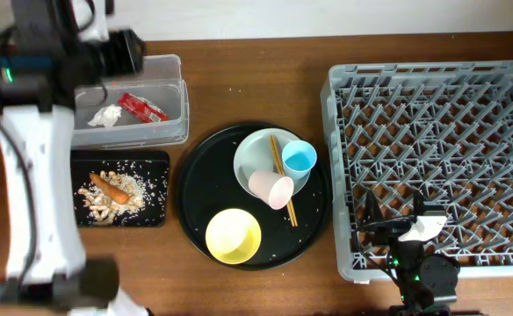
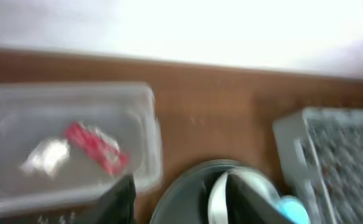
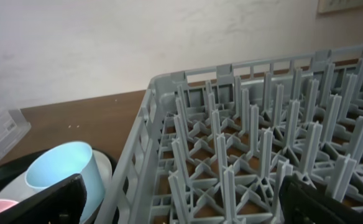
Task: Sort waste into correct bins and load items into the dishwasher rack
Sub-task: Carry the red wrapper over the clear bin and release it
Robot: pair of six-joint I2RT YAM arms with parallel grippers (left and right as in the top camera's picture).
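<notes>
Overhead, the left claw (image 1: 123,53) hangs at the far edge of the clear rectangular plastic tub (image 1: 176,98). The red snack wrapper (image 1: 142,107) and crumpled white tissue (image 1: 105,116) lie inside the tub, just beside the claw. Its own blurred camera shows its dark fingers (image 2: 122,200) apart with nothing between them, and the tub, round black tray and brown wooden table (image 2: 219,106) ahead of them.

Only the overhead view shows the shallow black rectangular tray (image 1: 155,162) holding the small orange carrot (image 1: 109,186) and beige food scraps (image 1: 107,209). It alone also shows the yellow bowl (image 1: 234,235) and wooden chopsticks (image 1: 281,175) on the large round black tray (image 1: 195,202).

The right claw (image 1: 393,211) stands wide open and empty over the near left corner of the large square grey plastic dishwasher rack (image 1: 432,68), with pegs crowded close beneath it. To its left, past the rack's wall, the light blue cup (image 3: 66,171) and pink cup (image 1: 272,187) lie on the pale grey round plate (image 1: 252,158).

Print on the wrapper is too blurred to read.
</notes>
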